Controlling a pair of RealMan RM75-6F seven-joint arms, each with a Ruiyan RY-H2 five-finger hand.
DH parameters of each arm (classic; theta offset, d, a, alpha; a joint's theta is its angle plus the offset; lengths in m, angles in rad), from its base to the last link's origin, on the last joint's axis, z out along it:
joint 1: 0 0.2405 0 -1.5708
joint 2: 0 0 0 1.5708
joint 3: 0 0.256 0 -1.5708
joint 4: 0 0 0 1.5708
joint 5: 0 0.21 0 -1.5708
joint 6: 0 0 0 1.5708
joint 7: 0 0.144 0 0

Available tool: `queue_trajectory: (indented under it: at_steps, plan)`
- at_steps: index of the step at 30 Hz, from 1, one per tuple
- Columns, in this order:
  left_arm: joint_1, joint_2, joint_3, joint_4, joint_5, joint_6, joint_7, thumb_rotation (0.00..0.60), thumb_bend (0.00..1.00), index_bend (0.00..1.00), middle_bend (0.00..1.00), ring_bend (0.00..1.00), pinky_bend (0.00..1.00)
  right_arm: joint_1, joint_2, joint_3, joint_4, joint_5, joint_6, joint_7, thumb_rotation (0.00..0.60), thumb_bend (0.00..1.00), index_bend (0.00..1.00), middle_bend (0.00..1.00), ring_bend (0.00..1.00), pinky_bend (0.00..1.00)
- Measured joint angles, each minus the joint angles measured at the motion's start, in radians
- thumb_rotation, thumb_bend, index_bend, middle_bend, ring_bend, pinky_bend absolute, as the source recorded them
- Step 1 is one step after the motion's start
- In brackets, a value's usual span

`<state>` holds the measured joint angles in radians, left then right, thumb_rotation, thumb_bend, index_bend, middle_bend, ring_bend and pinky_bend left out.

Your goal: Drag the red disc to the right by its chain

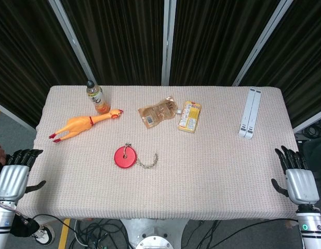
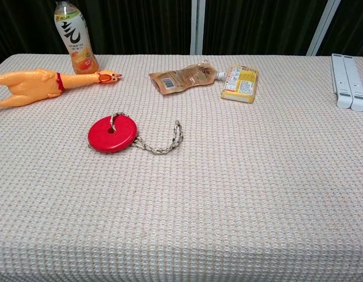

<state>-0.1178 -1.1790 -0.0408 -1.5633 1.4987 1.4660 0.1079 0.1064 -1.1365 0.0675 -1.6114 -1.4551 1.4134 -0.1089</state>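
Observation:
A red disc (image 1: 124, 156) (image 2: 112, 133) lies flat on the beige tablecloth, left of the middle. Its pale chain (image 1: 147, 163) (image 2: 160, 144) runs from the disc's centre hole out to the right and curls up at its free end. My left hand (image 1: 15, 172) hovers off the table's left edge, fingers spread, holding nothing. My right hand (image 1: 296, 175) sits off the right edge, also with fingers apart and empty. Both hands are far from the disc and chain. Neither hand shows in the chest view.
A rubber chicken (image 1: 80, 125) lies and a drink bottle (image 1: 97, 97) stands at the back left. A brown pouch (image 1: 159, 112) and a yellow packet (image 1: 189, 116) sit at the back middle. A white bar-shaped object (image 1: 250, 112) lies at the back right.

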Motion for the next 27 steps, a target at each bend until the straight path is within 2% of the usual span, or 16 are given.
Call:
queue_trajectory:
  at_steps: [9, 15, 21, 27]
  plan:
    - [-0.001, -0.001, 0.001, -0.005, 0.001, -0.002, 0.001, 0.6, 0.01, 0.18, 0.17, 0.13, 0.15, 0.013, 0.003, -0.001, -0.017, -0.011, -0.011, -0.013, 0.6, 0.18, 0.0, 0.0, 0.0, 0.0]
    - [-0.002, 0.003, 0.002, -0.007, 0.001, -0.004, -0.003, 0.6, 0.01, 0.18, 0.17, 0.13, 0.15, 0.047, 0.011, -0.001, -0.05, -0.026, -0.057, -0.03, 0.6, 0.18, 0.0, 0.0, 0.0, 0.0]
    - [0.004, -0.006, 0.007, 0.002, 0.002, 0.003, -0.004, 0.6, 0.01, 0.18, 0.17, 0.13, 0.15, 0.14, 0.03, 0.015, -0.107, -0.038, -0.179, -0.051, 0.6, 0.19, 0.0, 0.0, 0.0, 0.0]
    - [0.005, -0.016, 0.005, 0.01, -0.002, 0.004, 0.006, 0.6, 0.01, 0.18, 0.17, 0.13, 0.15, 0.292, 0.029, 0.054, -0.166, -0.027, -0.371, -0.096, 0.6, 0.19, 0.0, 0.0, 0.0, 0.0]
